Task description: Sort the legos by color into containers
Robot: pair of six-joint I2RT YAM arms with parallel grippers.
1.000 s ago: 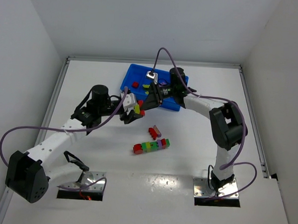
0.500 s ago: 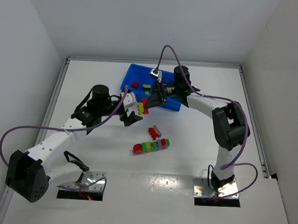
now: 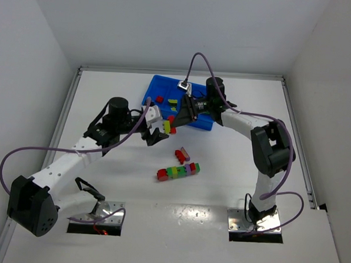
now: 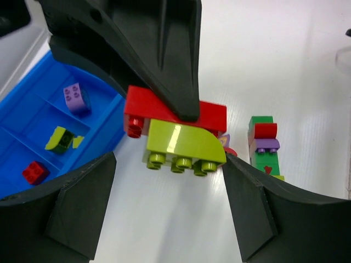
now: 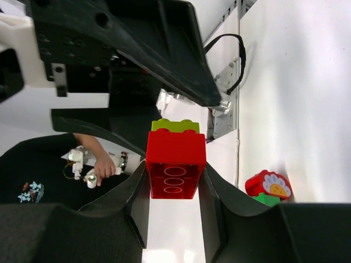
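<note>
Above the white table (image 3: 107,92), mid-frame in the top view, a red brick (image 4: 164,109) joined to a lime one (image 4: 181,142) is hanging clamped in the right gripper (image 5: 174,183). The left gripper (image 4: 167,192) is standing spread wide around the pair. The blue tray (image 3: 157,83) is lying just behind, upper centre.

The left arm (image 3: 68,161) extends from its base toward the near-left corner of the bright blue rectangular plastic tray (image 3: 155,82). The left gripper (image 3: 156,132) has its jaws spread, with one of its fingers (image 4: 82,203) on each side of the joined red and lime-green plastic bricks (image 4: 178,137). The right arm (image 3: 246,122) bends across the tray's right end. The right gripper (image 3: 176,121) clamps those bricks just off the tray's near edge.
</note>
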